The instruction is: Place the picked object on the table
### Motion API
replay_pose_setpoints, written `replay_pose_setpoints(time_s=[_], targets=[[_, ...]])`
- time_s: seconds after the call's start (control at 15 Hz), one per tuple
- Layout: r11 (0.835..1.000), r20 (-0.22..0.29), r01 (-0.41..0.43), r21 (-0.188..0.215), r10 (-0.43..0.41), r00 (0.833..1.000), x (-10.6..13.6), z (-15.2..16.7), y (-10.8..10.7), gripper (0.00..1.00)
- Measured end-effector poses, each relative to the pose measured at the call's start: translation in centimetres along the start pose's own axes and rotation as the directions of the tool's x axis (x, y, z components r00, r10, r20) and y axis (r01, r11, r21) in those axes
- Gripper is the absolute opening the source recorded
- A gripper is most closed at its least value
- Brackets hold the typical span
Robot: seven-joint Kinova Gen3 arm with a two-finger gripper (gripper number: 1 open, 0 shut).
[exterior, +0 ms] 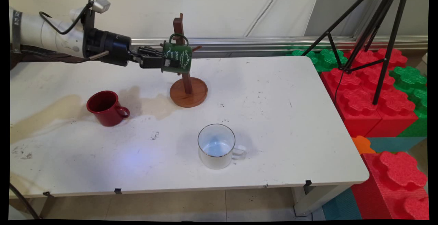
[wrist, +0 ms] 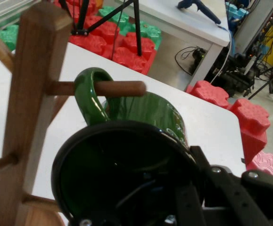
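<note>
On wooden mug tree (exterior: 187, 81) peg, I see green mug (exterior: 177, 57) hanging by handle, fingers (exterior: 150, 61) grasping its rim. On table (exterior: 273, 122): red mug (exterior: 105, 108) left, white mug (exterior: 217, 146) nearer me.

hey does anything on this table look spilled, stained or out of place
No spill. A yellowish-brown shadow spreads across the white table at its left, beside the red mug. Dark scuffs dot the surface. The mug tree and white mug stand upright.
</note>
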Motion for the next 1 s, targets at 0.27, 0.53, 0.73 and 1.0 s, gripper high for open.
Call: replay_pose_setpoints(time_s=[0.27,0.53,0.73,1.0], targets=[[1.000,0.001,-0.010,-0.026,0.010,1.000,0.2,-0.4,1.2,0.00],[0.998,0.006,-0.016,-0.053,0.017,1.000,0.1,-0.8,2.5,0.00],[0.997,0.017,-0.024,-0.074,0.025,1.000,-0.1,-1.3,3.4,0.00],[0.994,0.038,-0.047,-0.096,0.051,0.998,-0.3,-2.2,4.3,0.00]])
